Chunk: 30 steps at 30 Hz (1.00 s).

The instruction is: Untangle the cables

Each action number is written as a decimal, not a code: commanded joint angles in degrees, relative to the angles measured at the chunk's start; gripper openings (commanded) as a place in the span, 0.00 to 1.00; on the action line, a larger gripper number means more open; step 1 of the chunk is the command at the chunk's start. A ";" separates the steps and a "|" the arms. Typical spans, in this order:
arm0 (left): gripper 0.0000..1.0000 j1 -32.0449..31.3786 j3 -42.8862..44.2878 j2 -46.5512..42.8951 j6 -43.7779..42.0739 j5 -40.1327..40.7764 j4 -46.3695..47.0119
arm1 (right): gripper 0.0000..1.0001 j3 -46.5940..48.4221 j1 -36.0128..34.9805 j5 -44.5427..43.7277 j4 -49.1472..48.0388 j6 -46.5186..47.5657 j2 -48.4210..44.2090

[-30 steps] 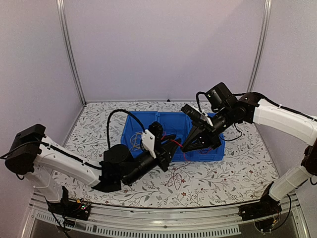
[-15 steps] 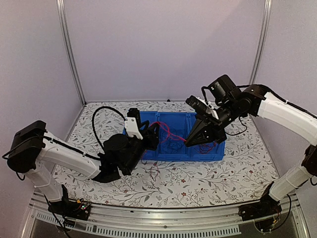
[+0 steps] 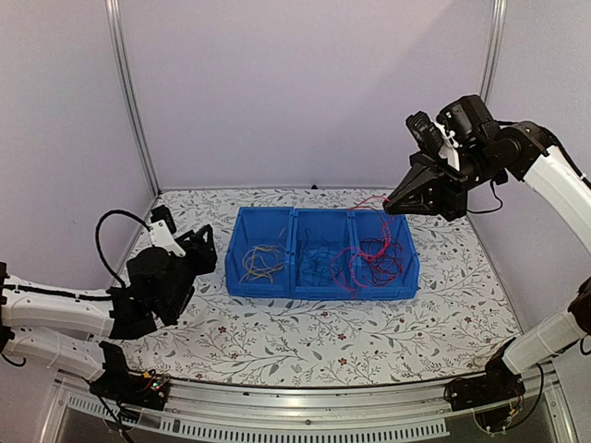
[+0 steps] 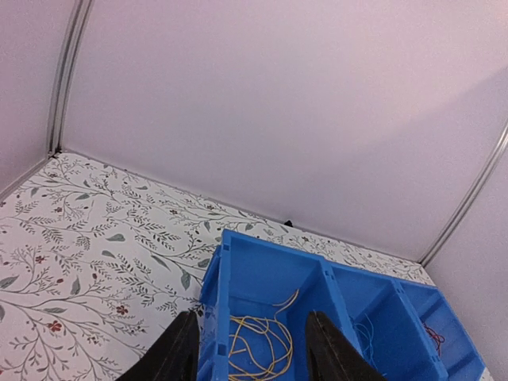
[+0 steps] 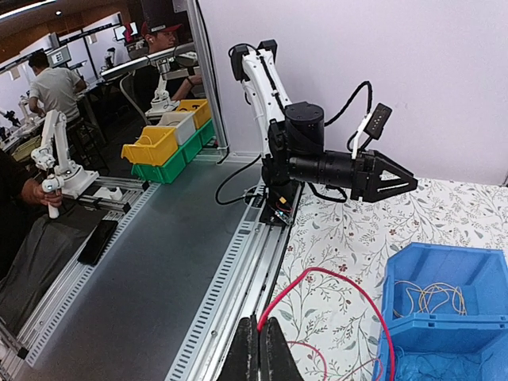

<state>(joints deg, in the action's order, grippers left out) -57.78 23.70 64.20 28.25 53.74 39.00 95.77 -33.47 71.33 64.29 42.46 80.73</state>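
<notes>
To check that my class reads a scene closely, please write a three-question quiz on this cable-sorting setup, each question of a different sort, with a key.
1. True or false: the left end effector is holding a cable.
2. Seen from the top view, which compartment of the blue bin holds the yellow cables? A left, B middle, C right.
3. Fill in: the right end effector, raised above the bin, is shut on a ___ strand.
Key: 1 false, its jaws stand open and empty; 2 A; 3 red, the red cable.

No readable text, label, brand, number or sign anywhere, neither on the blue bin (image 3: 314,286) nor on the tabletop (image 3: 369,332).
</notes>
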 commanded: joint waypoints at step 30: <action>0.85 -16.91 35.26 30.71 -36.35 -20.47 6.40 | 0.00 -10.13 1.75 0.54 -14.30 -12.85 2.64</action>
<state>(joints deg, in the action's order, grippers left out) -74.26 54.13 91.29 -5.41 27.77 43.83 86.30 -30.13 69.67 49.60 28.49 83.24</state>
